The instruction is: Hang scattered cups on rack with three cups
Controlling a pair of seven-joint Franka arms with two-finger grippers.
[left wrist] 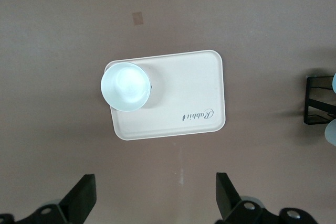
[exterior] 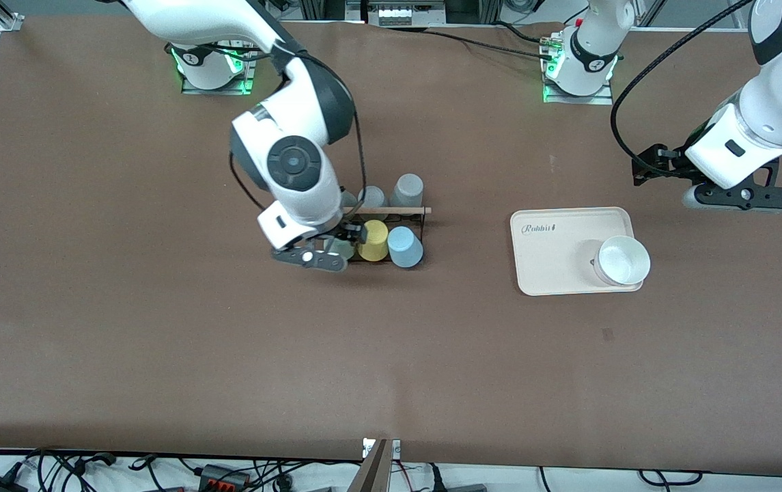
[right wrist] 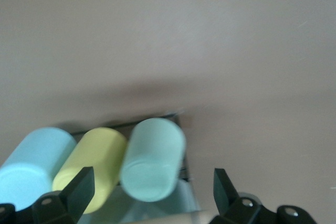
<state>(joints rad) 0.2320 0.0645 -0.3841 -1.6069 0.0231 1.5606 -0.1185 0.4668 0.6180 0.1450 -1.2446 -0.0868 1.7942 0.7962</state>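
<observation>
Plastic-looking mint cup (right wrist: 153,158) sits upside down on the rack (exterior: 391,210) beside the yellow cup (exterior: 373,240) and blue cup (exterior: 405,247). It looks light, smooth and slippery; grab its sides. Right gripper (right wrist: 152,195) over it has its fingers spread, holding nothing. Left gripper (left wrist: 155,200) waits by the tray (left wrist: 194,90), fingers spread too.

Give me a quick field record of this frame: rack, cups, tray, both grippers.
rack: black wire frame, wooden rod on top
cups on rack: mint green cup, yellow cup, light blue cup in a row; three grey cups on the side toward the robot bases
beige tray: holds white cup, upright
right gripper: open, at the mint green cup
left gripper: open, waiting beside tray
</observation>
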